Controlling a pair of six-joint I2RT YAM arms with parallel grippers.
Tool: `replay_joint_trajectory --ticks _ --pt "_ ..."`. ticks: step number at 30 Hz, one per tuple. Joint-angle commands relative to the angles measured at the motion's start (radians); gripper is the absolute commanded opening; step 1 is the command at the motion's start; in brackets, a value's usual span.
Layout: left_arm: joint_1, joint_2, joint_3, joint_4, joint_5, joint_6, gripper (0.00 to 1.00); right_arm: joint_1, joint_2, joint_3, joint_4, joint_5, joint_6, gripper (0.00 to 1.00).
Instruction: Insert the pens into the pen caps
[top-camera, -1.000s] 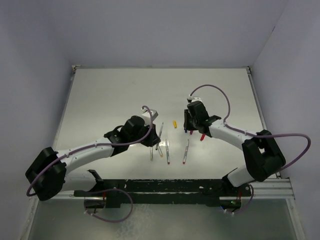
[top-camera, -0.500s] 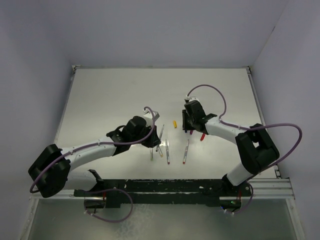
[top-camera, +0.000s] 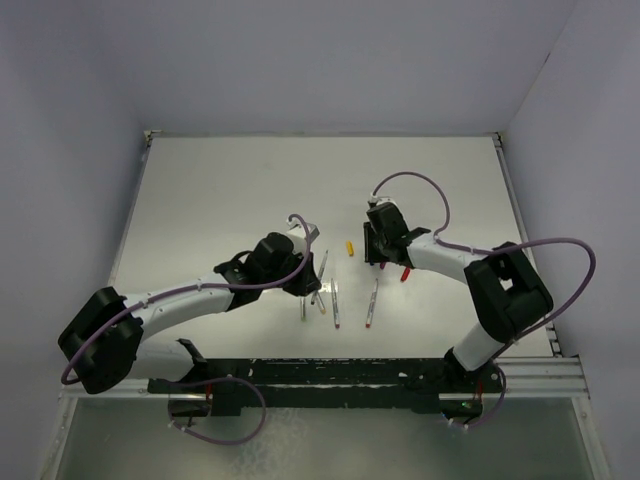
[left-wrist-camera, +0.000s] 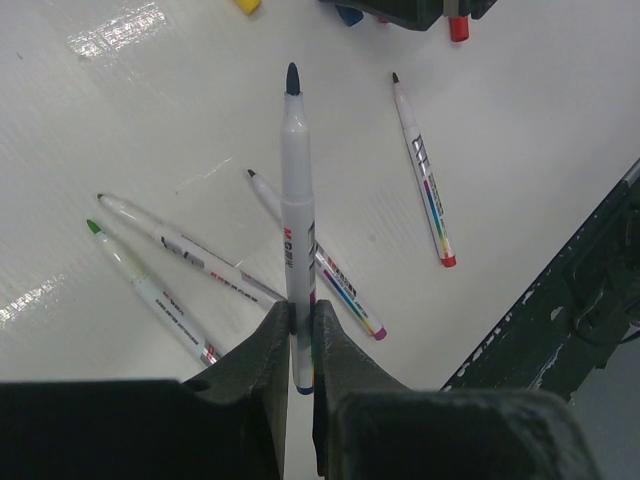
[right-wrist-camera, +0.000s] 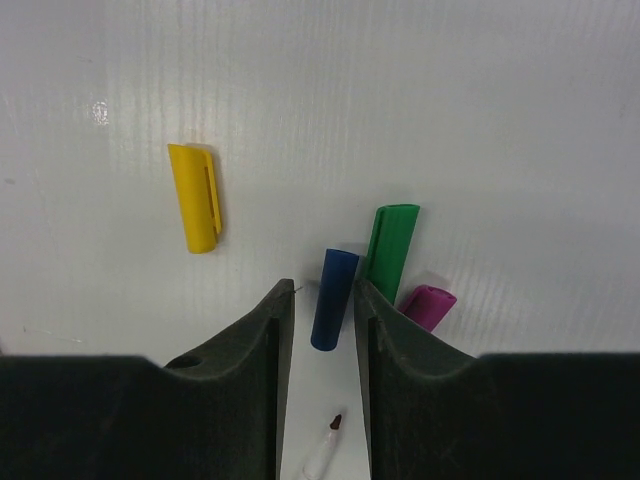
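Note:
My left gripper (left-wrist-camera: 300, 305) is shut on a grey-white pen with a dark blue tip (left-wrist-camera: 296, 200), which points away from the wrist over the table. Several other pens lie below it: a green-tipped one (left-wrist-camera: 150, 292), a purple-ended one (left-wrist-camera: 325, 270) and a red-ended one (left-wrist-camera: 422, 170). My right gripper (right-wrist-camera: 323, 292) is open, low over the table, its fingers either side of the dark blue cap (right-wrist-camera: 333, 298). The yellow cap (right-wrist-camera: 195, 197), green cap (right-wrist-camera: 392, 248) and purple cap (right-wrist-camera: 428, 306) lie around it. A red cap (top-camera: 404, 273) lies by the right gripper (top-camera: 377, 258).
A pen's dark tip (right-wrist-camera: 335, 422) shows between my right fingers, nearer the wrist. The loose pens (top-camera: 336, 305) lie between the two arms, near the black rail (top-camera: 350, 375) at the table's front edge. Grey walls enclose the white table (top-camera: 220, 190).
The right arm has edged slightly left, its gripper staying low over the caps. The left arm and its pen have barely moved.

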Motion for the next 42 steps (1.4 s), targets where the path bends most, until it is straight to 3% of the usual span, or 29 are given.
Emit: replay_joint_trajectory --ticks 1,33,37,42 --pt "-0.002 -0.01 0.029 0.017 -0.006 0.004 0.0 0.001 0.008 0.04 0.012 -0.01 -0.005 0.34" --pt "-0.002 -0.027 0.023 0.001 -0.017 -0.002 0.0 0.0 0.036 0.012 -0.018 0.01 0.024 0.32" --pt "-0.002 -0.027 0.022 -0.001 -0.016 -0.002 0.0 0.001 0.037 0.013 -0.039 0.025 0.027 0.24" --pt "-0.002 -0.034 0.019 -0.004 -0.017 -0.003 0.0 0.0 0.031 0.023 -0.072 0.028 0.03 0.0"
